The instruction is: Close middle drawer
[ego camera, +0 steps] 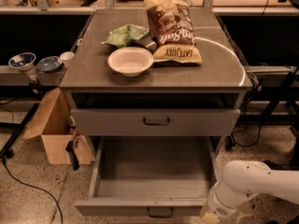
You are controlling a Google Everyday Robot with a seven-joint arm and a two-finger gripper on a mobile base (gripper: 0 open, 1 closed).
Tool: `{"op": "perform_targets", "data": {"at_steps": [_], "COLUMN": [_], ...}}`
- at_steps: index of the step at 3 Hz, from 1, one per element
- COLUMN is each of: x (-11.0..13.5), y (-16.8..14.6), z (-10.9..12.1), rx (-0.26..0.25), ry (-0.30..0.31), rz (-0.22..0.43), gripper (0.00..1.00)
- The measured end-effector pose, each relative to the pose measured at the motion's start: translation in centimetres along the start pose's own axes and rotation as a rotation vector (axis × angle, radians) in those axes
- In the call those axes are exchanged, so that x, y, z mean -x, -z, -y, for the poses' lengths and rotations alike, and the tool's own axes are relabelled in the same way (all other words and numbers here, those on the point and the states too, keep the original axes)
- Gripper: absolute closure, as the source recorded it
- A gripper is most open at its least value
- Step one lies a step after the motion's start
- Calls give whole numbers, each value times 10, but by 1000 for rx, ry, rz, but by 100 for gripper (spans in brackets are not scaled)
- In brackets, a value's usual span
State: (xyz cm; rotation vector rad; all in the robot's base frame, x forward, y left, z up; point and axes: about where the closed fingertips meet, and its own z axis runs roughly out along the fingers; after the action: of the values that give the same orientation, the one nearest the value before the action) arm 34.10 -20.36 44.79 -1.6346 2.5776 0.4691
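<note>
The middle drawer is pulled far out at the bottom of the grey cabinet. Its deep grey box is bare, and its flat front with a small dark loop handle lies along the lower frame edge. My white arm comes in from the lower right. My gripper is at the arm's end, right beside the right end of the drawer front, and is mostly cut off by the bottom edge.
The drawer above is nearly shut. On the cabinet top are a white bowl, a chip bag and a green packet. A cardboard box stands on the floor at the left, and small bowls sit on a shelf.
</note>
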Motion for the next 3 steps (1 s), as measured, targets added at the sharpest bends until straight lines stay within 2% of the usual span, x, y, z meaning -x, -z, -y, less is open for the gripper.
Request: {"op": "perform_targets", "data": {"at_steps": [2, 3], "x": [12, 18], "y": [-30, -30], "z": [4, 8], "rx": [41, 38], "ry": [18, 25], "rz": [9, 11], "gripper": [100, 100]}}
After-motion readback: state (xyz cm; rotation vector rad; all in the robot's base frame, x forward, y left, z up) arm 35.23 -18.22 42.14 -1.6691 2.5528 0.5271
